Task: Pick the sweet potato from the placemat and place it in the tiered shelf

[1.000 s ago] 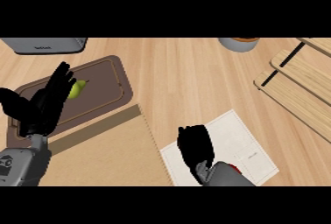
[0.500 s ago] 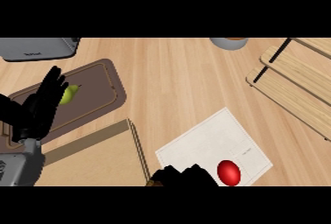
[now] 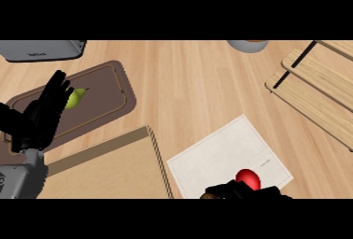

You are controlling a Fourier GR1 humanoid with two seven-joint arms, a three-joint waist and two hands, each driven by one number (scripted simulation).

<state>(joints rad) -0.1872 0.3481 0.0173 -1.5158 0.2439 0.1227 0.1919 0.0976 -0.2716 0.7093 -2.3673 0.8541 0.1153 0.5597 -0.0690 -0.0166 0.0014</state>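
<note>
A red oval thing [image 3: 248, 178] lies near the front edge of the white placemat [image 3: 221, 158]; the sweet potato of the task is the brown thing in my right hand. My right hand [image 3: 240, 191] shows only as a dark shape at the view's lower edge, just in front of the red thing and touching its near side. The wooden tiered shelf [image 3: 314, 86] stands at the right, well away from the mat. My left hand [image 3: 43, 114] rests open with fingers up at the left, over the brown cutting board [image 3: 103, 100].
A green fruit [image 3: 76, 97] lies on the cutting board beside the left hand. A tan board [image 3: 103, 168] sits at the lower left. A grey appliance [image 3: 41, 49] and a grey bowl [image 3: 247, 45] stand at the back.
My right hand dropped toward the lower edge, uncovering the red thing, then slid right up to it. The left hand has barely moved.
</note>
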